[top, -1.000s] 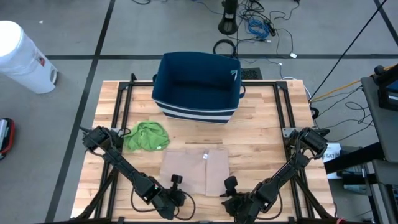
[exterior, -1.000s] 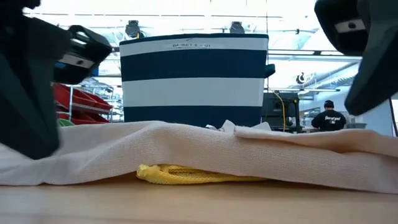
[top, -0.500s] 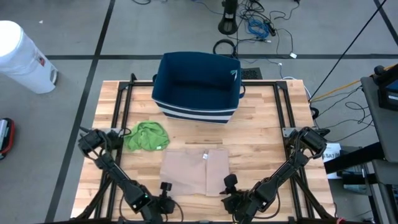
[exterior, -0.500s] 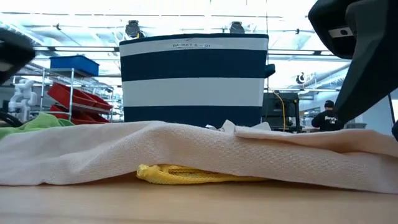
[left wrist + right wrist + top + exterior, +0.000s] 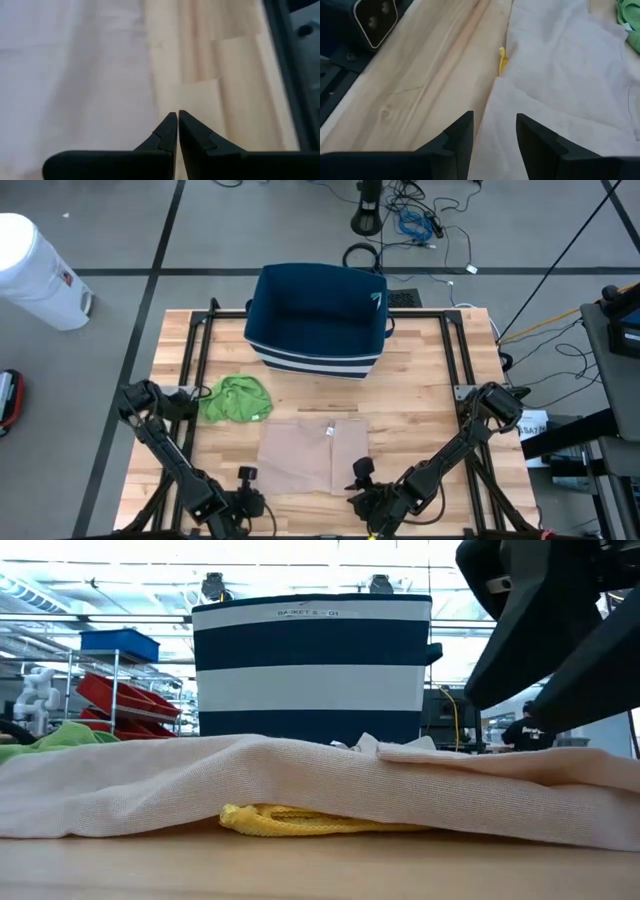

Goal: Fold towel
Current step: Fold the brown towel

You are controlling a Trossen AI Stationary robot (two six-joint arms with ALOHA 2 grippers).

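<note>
The beige towel (image 5: 313, 454) lay folded flat on the worktop (image 5: 420, 395), at 6 o'clock from the navy striped basket (image 5: 317, 318). The left pincer (image 5: 177, 131) hung at the towel's 7 o'clock, fingers pressed together, holding nothing. The right pincer (image 5: 493, 131) hovered at its 5 o'clock, parted and empty, over the towel's edge.

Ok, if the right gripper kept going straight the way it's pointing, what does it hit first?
Probably the beige towel: the right gripper, open and empty, points along its near edge, beside bare table. How high it stands is unclear.
</note>
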